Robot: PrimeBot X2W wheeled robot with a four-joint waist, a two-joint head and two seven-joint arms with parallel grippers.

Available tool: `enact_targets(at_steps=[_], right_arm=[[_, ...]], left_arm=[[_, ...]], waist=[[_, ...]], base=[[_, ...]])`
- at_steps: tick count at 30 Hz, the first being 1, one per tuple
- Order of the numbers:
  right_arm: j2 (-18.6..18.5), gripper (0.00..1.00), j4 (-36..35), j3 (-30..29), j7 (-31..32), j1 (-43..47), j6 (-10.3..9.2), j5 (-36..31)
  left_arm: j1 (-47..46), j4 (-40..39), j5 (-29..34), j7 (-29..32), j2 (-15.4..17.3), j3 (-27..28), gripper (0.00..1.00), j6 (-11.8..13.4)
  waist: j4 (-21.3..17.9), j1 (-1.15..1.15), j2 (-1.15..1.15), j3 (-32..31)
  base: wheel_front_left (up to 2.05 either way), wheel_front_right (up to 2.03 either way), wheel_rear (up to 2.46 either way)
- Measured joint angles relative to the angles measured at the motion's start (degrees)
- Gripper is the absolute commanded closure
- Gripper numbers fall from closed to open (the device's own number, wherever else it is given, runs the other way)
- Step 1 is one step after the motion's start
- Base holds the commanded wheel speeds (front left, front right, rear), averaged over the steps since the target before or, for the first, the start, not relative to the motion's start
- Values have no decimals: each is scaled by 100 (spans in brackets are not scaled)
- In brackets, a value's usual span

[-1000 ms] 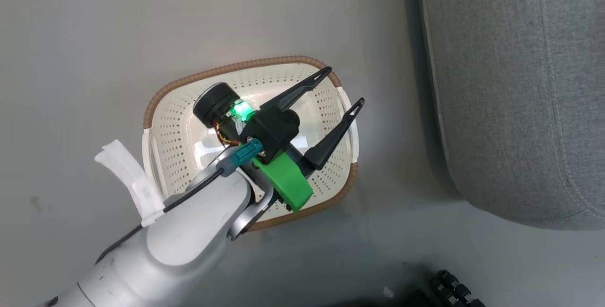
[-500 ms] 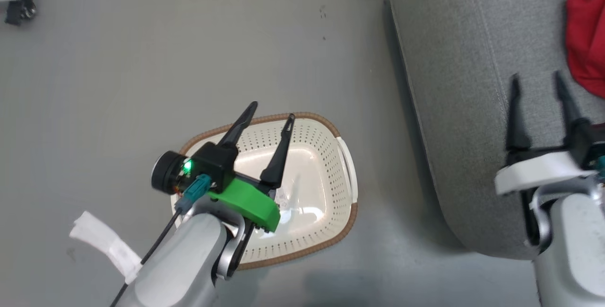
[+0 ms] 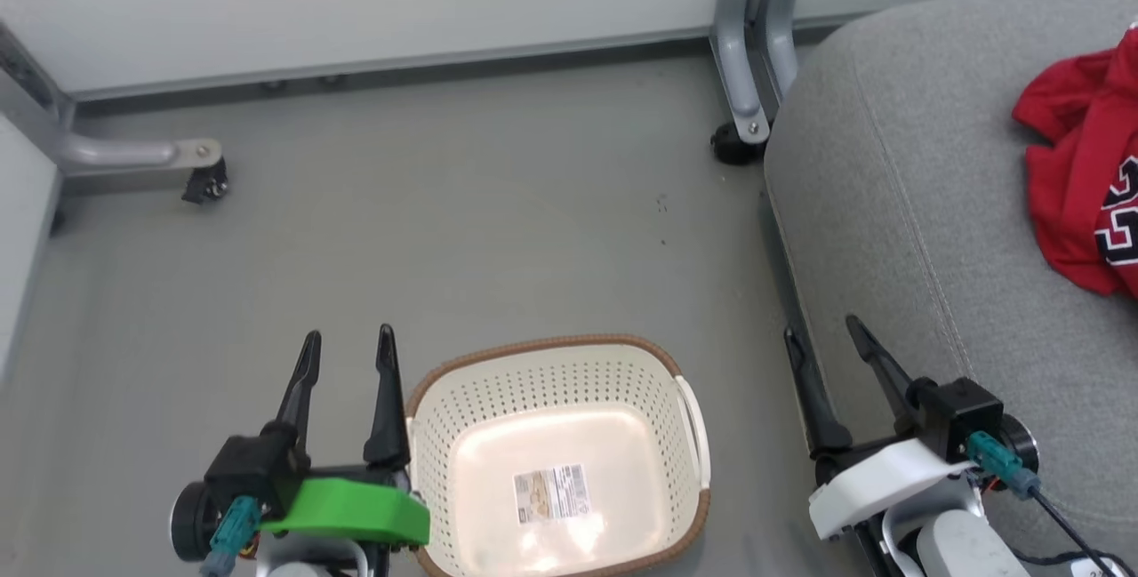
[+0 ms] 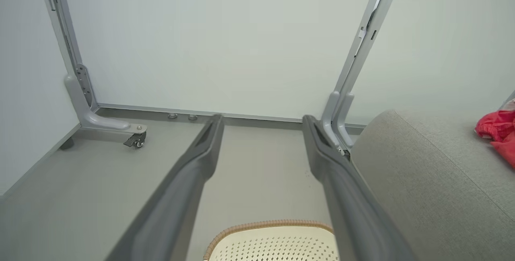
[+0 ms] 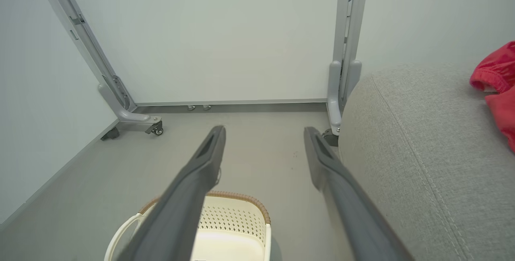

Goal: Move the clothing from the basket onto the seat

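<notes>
Clothing [image 3: 1080, 186] is lying bunched on the seat [image 3: 907, 230], well in from its rounded edge; basket [image 3: 551, 372] is sitting empty on the floor. Left gripper [image 3: 348, 337] and right gripper [image 3: 822, 325] are both gaping wide, holding nothing. Risk: right one, hanging just beside the seat edge, catching the upholstery while swinging.

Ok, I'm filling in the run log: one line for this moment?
jersey: on seat | basket: no clothing inside | left gripper: open | right gripper: open

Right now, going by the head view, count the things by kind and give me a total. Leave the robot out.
Red sports jersey: 1
Cream laundry basket: 1
Grey seat cushion: 1
Grey metal frame legs: 3
Total: 6
</notes>
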Motion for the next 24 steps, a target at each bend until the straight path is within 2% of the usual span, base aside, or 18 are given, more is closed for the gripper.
enact_targets(at_steps=[6, 10, 16, 24], right_arm=[[118, 0, -297, -254, 0, 353, 0, -118], [165, 0, -627, -477, 0, 717, 0, -160], [163, 0, -864, -590, 0, 1215, 0, -83], [107, 0, -894, -517, 0, 1533, 0, -164]], left_arm=[[655, -348, 219, 0, -116, 591, 0, -372], [986, -456, 238, 1, -118, 634, 0, -570], [1445, -479, 337, 1, -124, 578, 0, -647], [1630, -385, 539, 1, -127, 481, 0, -800]], waist=[[252, 0, 0, -545], [382, 0, 0, -838], [425, 0, 0, -1210], [207, 0, 0, -1437]], base=[[0, 0, 0], [0, 0, 0], [0, 0, 0], [0, 0, 0]])
